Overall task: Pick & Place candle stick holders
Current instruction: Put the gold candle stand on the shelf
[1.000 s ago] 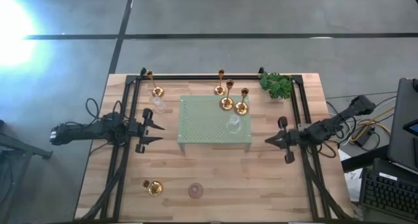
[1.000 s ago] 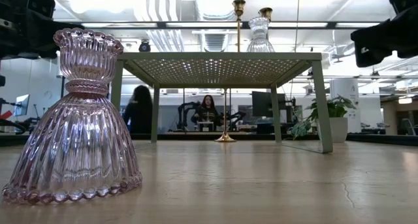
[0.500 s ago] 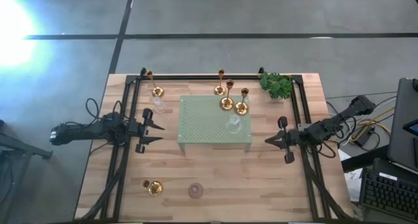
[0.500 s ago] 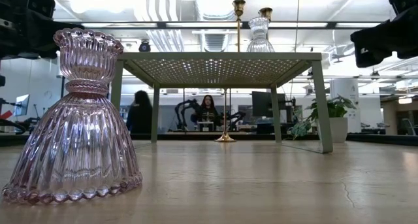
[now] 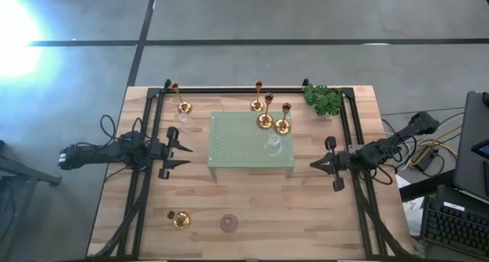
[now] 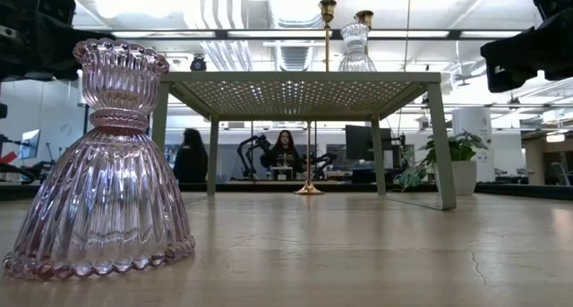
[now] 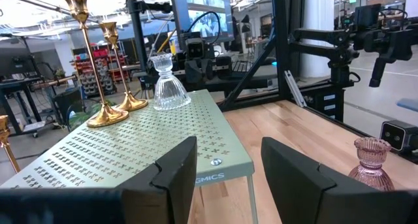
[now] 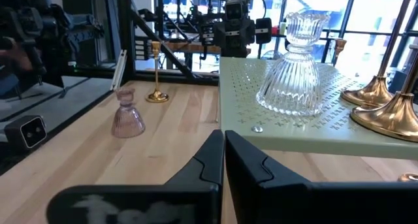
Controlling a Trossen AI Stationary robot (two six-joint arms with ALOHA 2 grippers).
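Where visible, tray point(image 5: 244, 149) with holders point(image 5: 273, 124)

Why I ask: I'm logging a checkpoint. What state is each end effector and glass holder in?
Left end effector: open, empty.
Right end effector: shut, empty.
Clear glass holder: upright on the tray.
Second clear holder: on the table.
Pink glass holder: upright on the table.

tray point(image 5: 241, 147): pale green, perforated
near glass holder point(image 6: 103, 164): pink, ribbed
tall holders point(image 7: 104, 74): shiny gold
sprig point(image 5: 324, 98): green
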